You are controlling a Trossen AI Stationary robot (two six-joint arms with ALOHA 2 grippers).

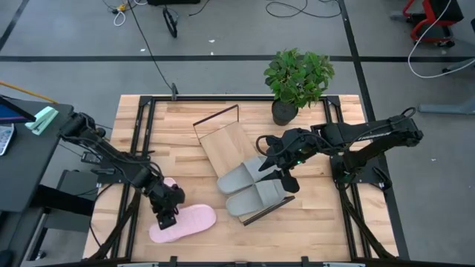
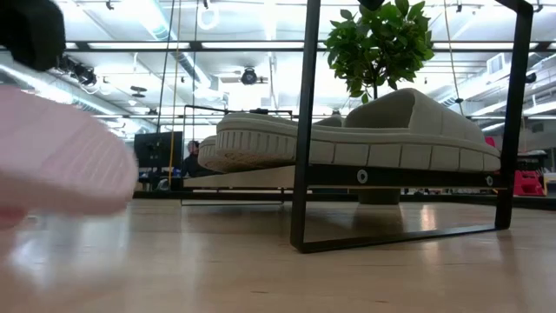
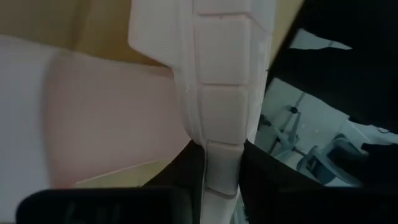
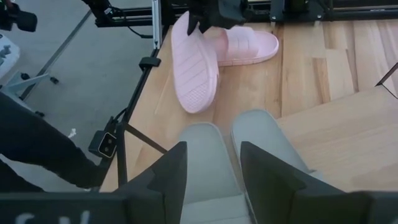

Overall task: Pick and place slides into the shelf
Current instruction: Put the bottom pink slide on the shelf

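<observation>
Both arms are matte black, built from slim tubular links with chunkier rounded joint housings. Left arm [image 1: 111, 157]: black cable looping off the link near its base, blocky wrist section ahead of the left gripper [image 1: 165, 219]. Right arm [image 1: 364, 137]: thin black cable arcing over the elbow end, small green light at the wrist housing just behind the right gripper [image 1: 286, 180]. Right gripper's fingers [image 4: 169, 175] are flat, dark, angular plates on a dark crossbar. Left gripper's fingers [image 3: 180, 171] are equally dark, plain, no visible markings.
</observation>
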